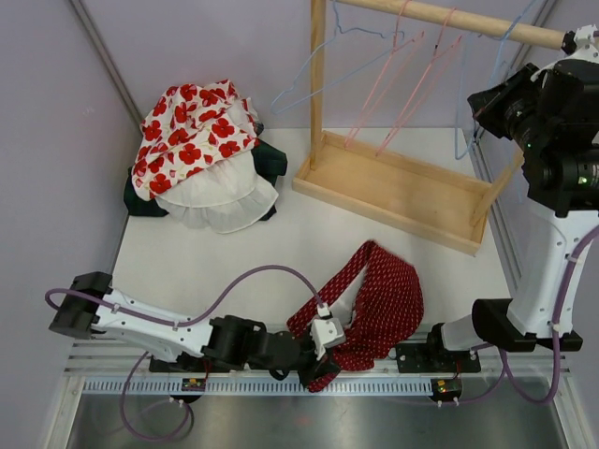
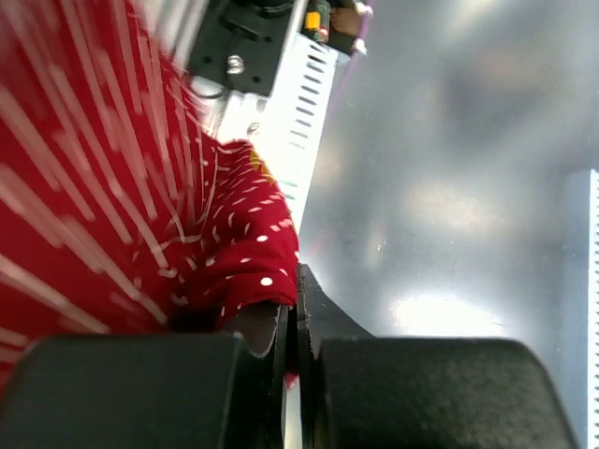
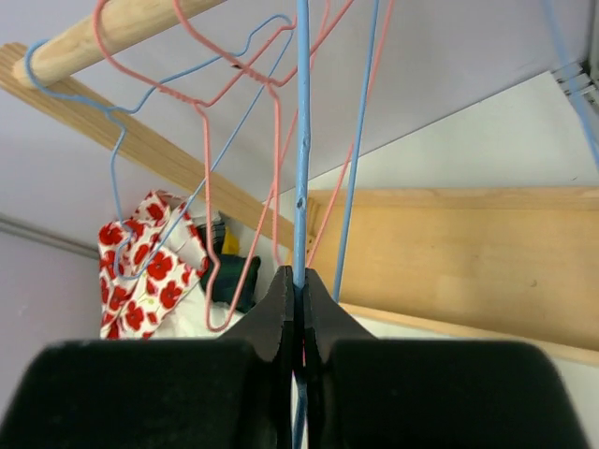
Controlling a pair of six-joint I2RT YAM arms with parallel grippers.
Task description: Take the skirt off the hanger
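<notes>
The red skirt [image 1: 384,299] with small white dots lies crumpled on the table near the front edge, apart from the rack. My left gripper [image 1: 318,369] is low at that edge, shut on a fold of the skirt's hem. In the left wrist view the red cloth [image 2: 140,215] bunches against the left finger and a sliver sits pinched between the closed jaws of the gripper [image 2: 298,281]. My right gripper [image 3: 299,281] is up at the rack, shut on the wire of a blue hanger [image 3: 301,140], which hangs from the rod at the right end [image 1: 459,140].
A wooden rack with a tray base [image 1: 393,187] and rod [image 1: 449,14] stands at the back right, carrying pink hangers [image 1: 393,84] and a pale blue one [image 1: 318,84]. A pile of clothes, with a red-flowered garment [image 1: 192,126] over a white one [image 1: 220,196], lies at the back left.
</notes>
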